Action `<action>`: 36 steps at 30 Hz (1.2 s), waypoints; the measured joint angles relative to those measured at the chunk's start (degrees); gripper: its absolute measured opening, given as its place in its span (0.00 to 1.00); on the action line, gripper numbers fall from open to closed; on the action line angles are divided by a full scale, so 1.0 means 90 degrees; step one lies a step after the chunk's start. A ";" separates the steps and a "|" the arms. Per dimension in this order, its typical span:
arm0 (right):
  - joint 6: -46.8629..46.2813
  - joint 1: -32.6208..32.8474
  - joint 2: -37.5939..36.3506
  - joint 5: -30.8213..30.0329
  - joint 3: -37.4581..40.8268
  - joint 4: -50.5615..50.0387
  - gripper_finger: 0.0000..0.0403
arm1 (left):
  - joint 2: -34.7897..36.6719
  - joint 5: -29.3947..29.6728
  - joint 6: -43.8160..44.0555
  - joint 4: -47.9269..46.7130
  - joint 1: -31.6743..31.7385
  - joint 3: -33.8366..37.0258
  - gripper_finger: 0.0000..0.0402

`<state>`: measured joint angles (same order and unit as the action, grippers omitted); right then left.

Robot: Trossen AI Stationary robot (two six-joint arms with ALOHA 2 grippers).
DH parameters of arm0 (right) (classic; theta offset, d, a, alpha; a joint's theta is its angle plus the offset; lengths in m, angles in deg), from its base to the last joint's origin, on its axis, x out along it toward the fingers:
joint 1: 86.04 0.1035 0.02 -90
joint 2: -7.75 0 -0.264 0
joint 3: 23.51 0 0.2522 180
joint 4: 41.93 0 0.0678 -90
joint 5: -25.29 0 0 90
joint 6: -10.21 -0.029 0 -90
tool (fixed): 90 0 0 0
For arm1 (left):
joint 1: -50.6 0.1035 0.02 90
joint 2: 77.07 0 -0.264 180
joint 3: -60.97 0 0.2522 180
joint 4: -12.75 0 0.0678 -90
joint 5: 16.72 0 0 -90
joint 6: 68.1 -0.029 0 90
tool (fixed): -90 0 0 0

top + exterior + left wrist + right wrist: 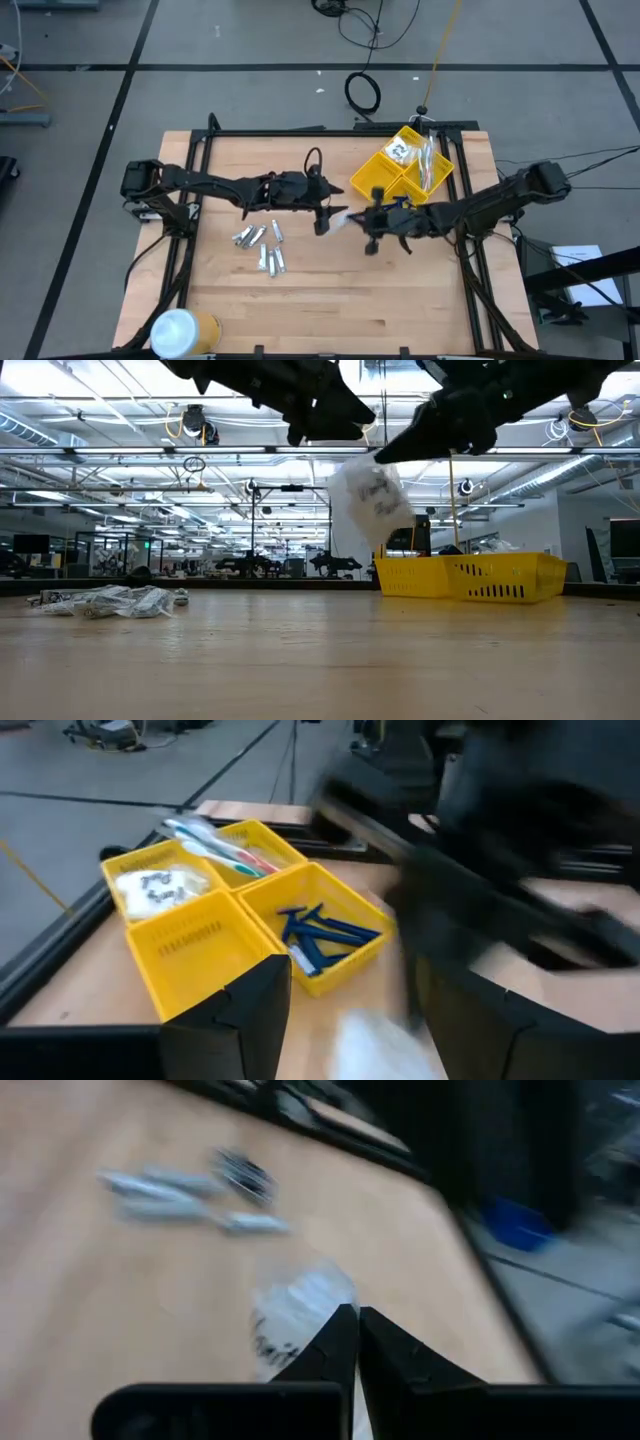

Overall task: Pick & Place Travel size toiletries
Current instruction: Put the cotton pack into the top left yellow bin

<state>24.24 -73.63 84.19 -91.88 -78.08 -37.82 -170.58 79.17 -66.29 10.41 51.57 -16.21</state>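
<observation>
Right gripper fingers: pressed together on the edge of a clear plastic packet [290, 1312]; the tips are seen meeting in the right wrist view.
Right gripper [372, 222]: held above the table near its middle, at about 7 o'clock from the yellow compartmented bin [372, 180].
Clear plastic packet: hung in the air below the right gripper, well above the wood in the low view [372, 498]; seen from above as a pale patch between the two grippers [340, 220].
Left gripper fingers: spread apart; nothing is held between them in the left wrist view.
Left gripper [325, 214]: placed just beside the packet, at its 9 o'clock side.
Silvery tubes [262, 246]: left lying in a loose group on the table [330, 300], at about 8 o'clock from the left gripper, well apart from the bin.
Bin contents: white packets [158, 885], toothbrushes [222, 847] and dark blue razors [318, 935], each kind kept in its own compartment.
White-and-yellow cylinder [182, 331]: laid near the table's 7 o'clock corner.
</observation>
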 joint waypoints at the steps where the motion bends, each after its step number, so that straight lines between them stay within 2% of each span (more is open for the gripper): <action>1: 0.0103 -0.0096 -0.0174 -0.0204 0.0005 -0.0184 0.00 | 0.0000 -0.0005 0.0025 -0.0023 -0.0032 0.0000 0.52; 6: 0.0833 -0.0886 -0.0938 -0.1637 -0.0004 -0.0918 0.00 | -0.0005 0.0032 0.0081 -0.0277 -0.0153 0.0000 0.53; 8: 0.1099 -0.1347 -0.1128 -0.2006 -0.0005 -0.1166 0.00 | -0.0007 0.0032 0.0196 -0.0329 -0.0195 0.0002 0.53; 14: 0.1651 -0.3110 -0.1136 -0.2281 0.0230 -0.1115 0.00 | -0.0071 0.0032 0.0233 -0.0535 -0.0283 0.0002 0.53; 19: 0.1732 -0.4731 -0.0989 -0.1408 0.1097 -0.0102 0.00 | -0.0197 0.0031 0.0303 -0.0647 -0.0296 0.0032 0.53; 23: 0.1458 -0.5569 -0.0913 -0.0591 0.1775 0.0680 0.00 | -0.0321 0.0119 0.0320 -0.0656 -0.0296 0.0078 0.53; 25: 0.1095 -0.5764 -0.0913 0.0025 0.2006 0.0901 0.00 | -0.0365 0.0184 0.0320 -0.0663 -0.0279 0.0085 0.53; 27: 0.0796 -0.5852 -0.0917 0.0364 0.2173 0.1030 0.00 | -0.0414 0.0256 0.0286 -0.0542 -0.0260 0.0080 0.53; 36: 0.0267 -0.5883 -0.0918 0.1065 0.2644 0.1031 0.00 | -0.0425 0.0279 0.0317 -0.0445 -0.0133 0.0080 0.53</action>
<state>26.65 -126.57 75.93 -82.29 -54.29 -28.54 -174.41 81.69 -63.43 6.40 50.37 -15.49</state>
